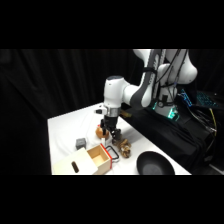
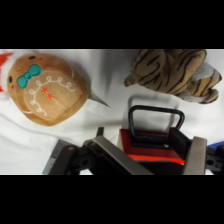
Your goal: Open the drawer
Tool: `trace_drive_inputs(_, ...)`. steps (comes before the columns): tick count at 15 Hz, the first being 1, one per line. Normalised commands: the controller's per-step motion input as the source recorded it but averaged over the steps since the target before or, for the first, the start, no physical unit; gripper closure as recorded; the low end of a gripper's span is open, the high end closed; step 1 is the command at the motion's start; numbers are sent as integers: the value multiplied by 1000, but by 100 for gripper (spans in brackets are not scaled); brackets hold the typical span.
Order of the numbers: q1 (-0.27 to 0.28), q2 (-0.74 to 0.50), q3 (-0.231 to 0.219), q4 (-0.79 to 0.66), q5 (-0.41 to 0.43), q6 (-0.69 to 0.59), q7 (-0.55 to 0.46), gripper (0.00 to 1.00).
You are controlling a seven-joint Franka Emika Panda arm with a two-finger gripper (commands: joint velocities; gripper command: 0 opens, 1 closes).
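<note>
The drawer [image 1: 99,157] is a small light-wood box with reddish-orange edges, near the table's front edge, its hollow inside showing from above. Its black wire loop handle [image 1: 113,153] faces right. My gripper [image 1: 111,136] hangs just above and behind that handle. In the wrist view the handle [image 2: 155,117] stands free above the red drawer front [image 2: 150,147]. My gripper [image 2: 150,157] is open there, one finger [image 2: 107,150] left of the red front and the other on its right, not touching the loop.
A gingerbread plush [image 1: 101,131] [image 2: 47,90] and a tiger plush [image 1: 122,147] [image 2: 175,70] lie close to the gripper. A small grey cube [image 1: 81,144] sits left of the drawer. A black bowl [image 1: 155,164] stands at the front right. Dark equipment lines the table's right side.
</note>
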Motion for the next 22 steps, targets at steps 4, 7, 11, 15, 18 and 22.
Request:
trace_drive_inputs(4, 163, -558, -151, -247, -33, -367, 79, 0)
trace_drive_inputs(7, 188, -442, -193, -147, -196, -361, 221, 0)
trace_drive_inputs(11, 127, -325, -123, -81, -145, -367, 222, 0)
trace_drive_inputs(15, 91, -243, -78, -49, -95, -279, 177, 0)
trace_drive_inputs(18, 88, -203, -58, -31, -72, -212, 137, 0)
trace_drive_inputs(22, 83, -179, -54, -12, -56, -179, 102, 0)
